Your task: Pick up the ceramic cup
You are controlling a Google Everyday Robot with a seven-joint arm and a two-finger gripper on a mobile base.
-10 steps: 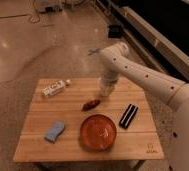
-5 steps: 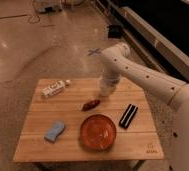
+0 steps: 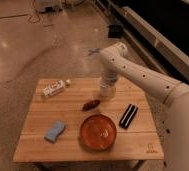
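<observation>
desk (image 3: 38, 145), wooden. near edge: blue sponge (image 3: 54, 131); red bowl (image 3: 98, 132); black case (image 3: 128, 116) to its right. middle: small dark red item (image 3: 91, 105). far left: white bottle (image 3: 55, 88) on its side. far right: gripper (image 3: 107, 92), pointing down over the back of the desk. ceramic cup: not separately visible; likely directly at the gripper, hidden by it.

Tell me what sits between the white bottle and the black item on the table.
In the camera view, the small reddish-brown object lies between the white bottle and the black item. The gripper hangs just above-right of it.
</observation>
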